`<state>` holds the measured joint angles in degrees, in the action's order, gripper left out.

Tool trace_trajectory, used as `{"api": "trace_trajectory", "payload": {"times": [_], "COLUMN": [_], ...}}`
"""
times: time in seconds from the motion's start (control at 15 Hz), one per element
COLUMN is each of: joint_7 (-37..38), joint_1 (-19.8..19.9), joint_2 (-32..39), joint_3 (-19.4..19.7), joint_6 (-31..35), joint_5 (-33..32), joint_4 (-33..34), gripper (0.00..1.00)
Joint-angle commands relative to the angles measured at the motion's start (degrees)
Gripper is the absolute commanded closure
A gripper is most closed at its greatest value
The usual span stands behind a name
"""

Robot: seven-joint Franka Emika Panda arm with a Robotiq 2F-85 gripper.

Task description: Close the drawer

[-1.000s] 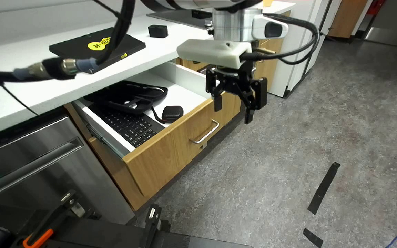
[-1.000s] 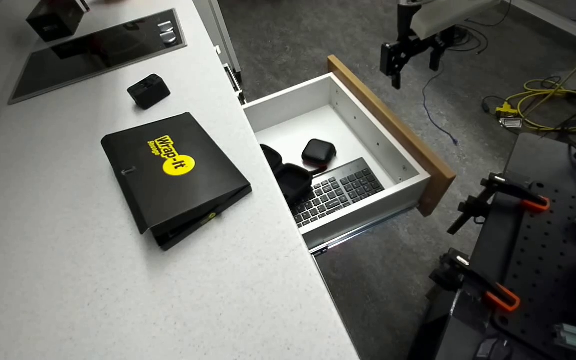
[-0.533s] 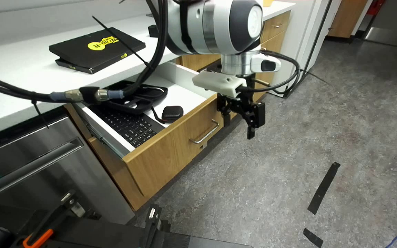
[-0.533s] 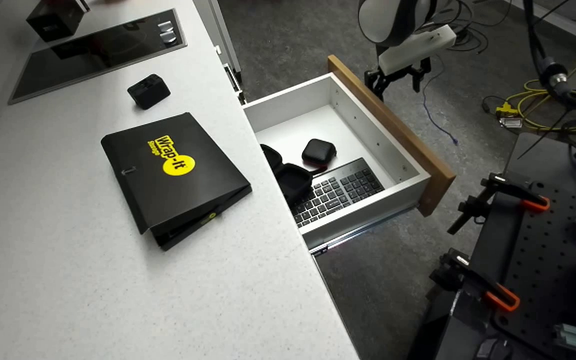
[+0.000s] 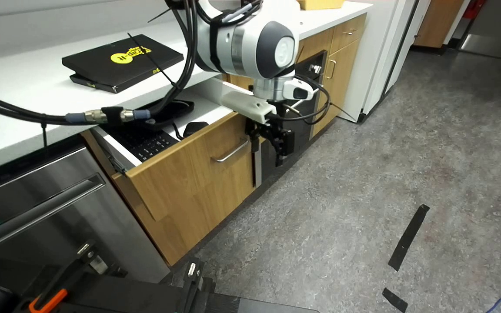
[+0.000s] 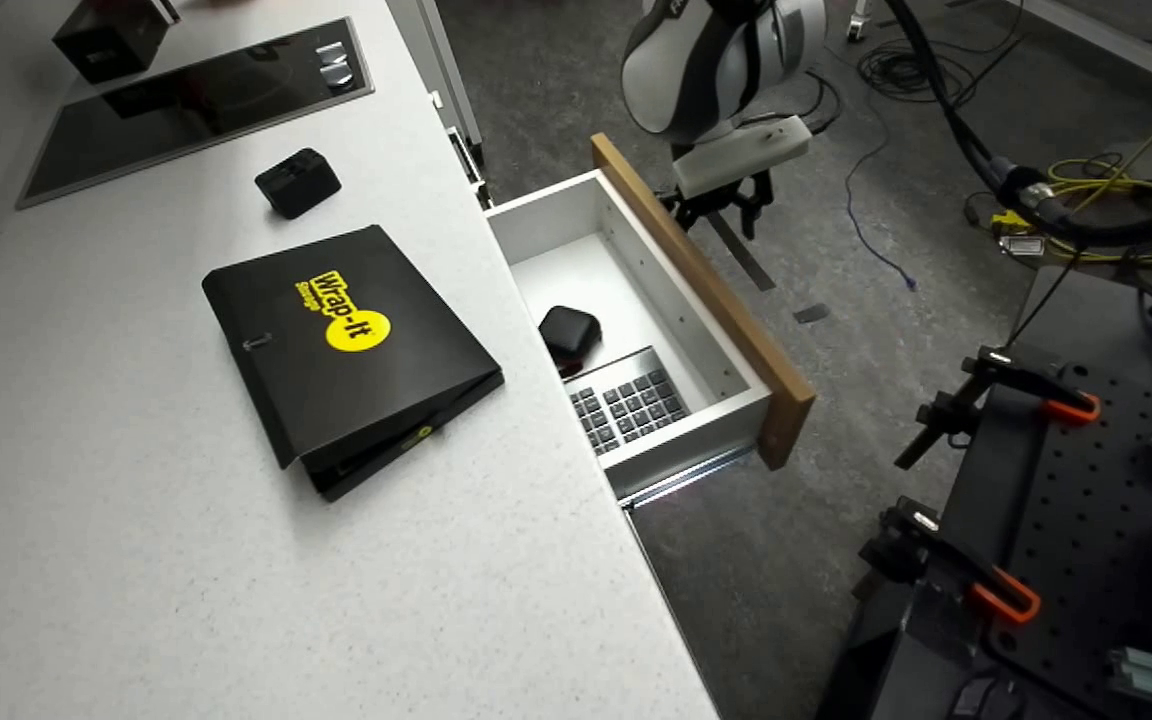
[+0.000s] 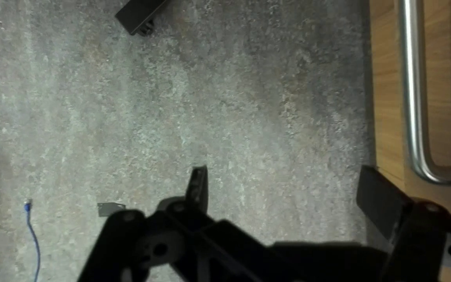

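Near, at lower left in an exterior view, is an orange-tipped clamp [image 5: 50, 300]. Left of centre, the oak-fronted drawer [image 5: 185, 168] stands partly out; mid-frame, the Robotiq gripper [image 5: 268, 152], jaws apart, is beside the drawer's front, contact unclear. Beyond, upper left, lies a black Wrap-It box [image 5: 118, 65].

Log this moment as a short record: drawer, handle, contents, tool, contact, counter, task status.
drawer: oak front, standing open
handle: silver bar on the drawer's front
contents: black keyboard, small black case, another black item partly hidden
tool: open, near one end of the handle
contact: tool probably against the front; not certain
counter: black Wrap-It box, small black block
task status: not yet closed
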<state>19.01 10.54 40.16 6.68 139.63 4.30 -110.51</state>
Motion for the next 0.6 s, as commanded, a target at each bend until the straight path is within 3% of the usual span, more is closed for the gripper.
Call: {"api": "trace_trajectory", "payload": {"times": [0.0, 0.07, 0.13, 0.53], "joint_7": [-2.01, -2.03, -1.04, -1.64], "joint_1": [-1.89, -2.37, -2.84, -3.44], "joint_2": [4.43, 5.05, 2.45, 5.08], "joint_3": [-3.74, -4.3, -2.0, -2.95], "joint_6": [-4.67, -7.11, -3.15, -5.01], "joint_5": [4.21, 4.44, 3.28, 3.93], "joint_4": [7.67, 9.19, 4.46, 8.46], "gripper": [0.0, 0.0, 0.0, 0.0]}}
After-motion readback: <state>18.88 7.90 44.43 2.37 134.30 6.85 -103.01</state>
